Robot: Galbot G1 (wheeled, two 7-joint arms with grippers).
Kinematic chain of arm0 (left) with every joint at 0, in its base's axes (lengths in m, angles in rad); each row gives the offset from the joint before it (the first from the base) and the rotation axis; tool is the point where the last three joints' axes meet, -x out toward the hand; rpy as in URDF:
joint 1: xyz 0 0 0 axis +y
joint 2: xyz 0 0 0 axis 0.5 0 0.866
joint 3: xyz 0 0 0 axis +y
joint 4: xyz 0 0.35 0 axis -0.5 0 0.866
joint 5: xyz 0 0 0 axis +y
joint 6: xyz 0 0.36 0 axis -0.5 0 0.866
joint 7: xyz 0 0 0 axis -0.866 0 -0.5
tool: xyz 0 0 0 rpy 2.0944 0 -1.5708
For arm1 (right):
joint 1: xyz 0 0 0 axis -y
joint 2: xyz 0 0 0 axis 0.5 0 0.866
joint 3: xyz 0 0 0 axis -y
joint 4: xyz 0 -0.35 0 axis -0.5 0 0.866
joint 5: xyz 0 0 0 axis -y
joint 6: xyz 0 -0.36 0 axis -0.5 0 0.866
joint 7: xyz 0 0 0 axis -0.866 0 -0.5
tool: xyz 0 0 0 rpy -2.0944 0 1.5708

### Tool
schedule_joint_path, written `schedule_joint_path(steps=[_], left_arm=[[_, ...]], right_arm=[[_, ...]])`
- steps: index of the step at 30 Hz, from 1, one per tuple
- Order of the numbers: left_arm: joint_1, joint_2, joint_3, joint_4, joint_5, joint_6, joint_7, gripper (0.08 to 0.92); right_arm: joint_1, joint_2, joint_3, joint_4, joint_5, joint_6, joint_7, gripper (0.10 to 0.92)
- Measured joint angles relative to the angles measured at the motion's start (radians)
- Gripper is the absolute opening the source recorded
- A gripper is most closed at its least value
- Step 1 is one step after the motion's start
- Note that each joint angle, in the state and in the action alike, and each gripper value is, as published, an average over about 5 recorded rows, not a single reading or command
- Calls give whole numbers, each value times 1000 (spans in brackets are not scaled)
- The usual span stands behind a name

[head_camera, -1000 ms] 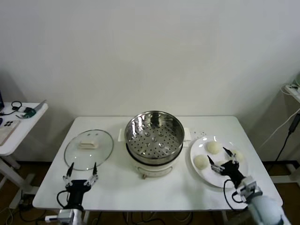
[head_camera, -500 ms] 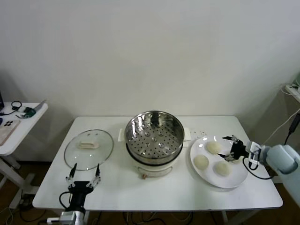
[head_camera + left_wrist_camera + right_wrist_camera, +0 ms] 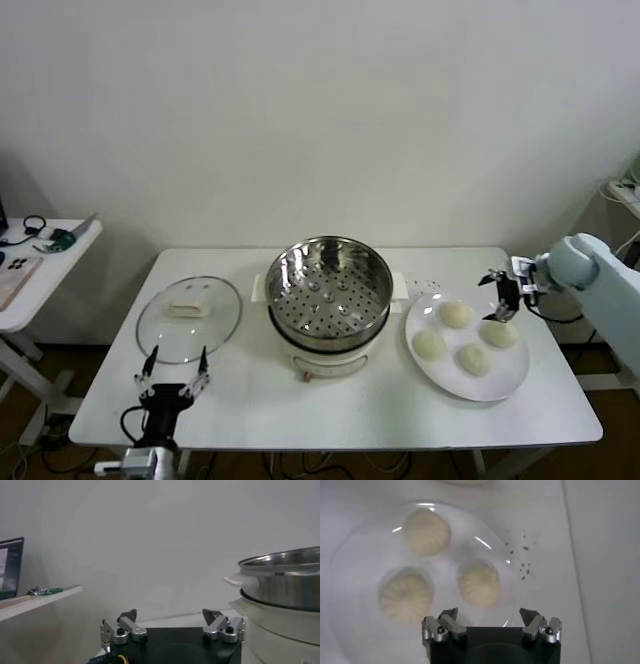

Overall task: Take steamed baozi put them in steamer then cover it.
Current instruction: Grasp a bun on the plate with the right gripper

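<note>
Left gripper [image 3: 172,384] sits parked at the near left edge of the table [image 3: 330,415], just near of the glass lid [image 3: 189,317]. Jaws spread wide, nothing in them. Prob. waiting there bc the lid is its job later, once the buns are in. In its wrist view the steamer wall [image 3: 285,577] shows off to one side, so it's pointing nearly level.

Mid-table: the steamer [image 3: 329,290], shiny pot w/ perforated tray on a white base. Tray is bare, no buns in it yet. Lid lies flat to its left, off the pot, so the opening is free for loading.

Right side: white plate [image 3: 505,378] just beside the steamer, w/ four buns [image 3: 429,345] on it, grouped but not stacked. Only three show in the right wrist view [image 3: 478,583]; the 4th is hidden behind the gripper.

Right gripper [image 3: 502,297] hangs above the far right part of the plate, over the buns, fingers [image 3: 445,625] fully apart and empty, pointing down. Looks like a line-up for the first pick; the bun nearest under it in the wrist view seems the likely target, tho I can't say which for sure.

Task barely begun imo: all buns on plate, steamer uncovered.
</note>
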Motion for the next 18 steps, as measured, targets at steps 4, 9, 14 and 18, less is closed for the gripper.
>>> schedule_joint_path(steps=[4, 9, 14, 18], left_arm=[[4, 1, -6, -5, -2, 1, 0, 823], [4, 1, -10, -5, -4, 2, -1, 823], [3, 4, -17, -3, -10, 4, -2, 823], [2, 6, -21, 2, -17, 4, -4, 823]], right_arm=[[47, 53, -67, -65, -12, 11, -19, 823], [76, 105, -116, -134, -28, 24, -30, 823], [86, 143, -143, -184, -40, 35, -33, 823], [83, 165, -150, -215, -47, 41, -30, 823]])
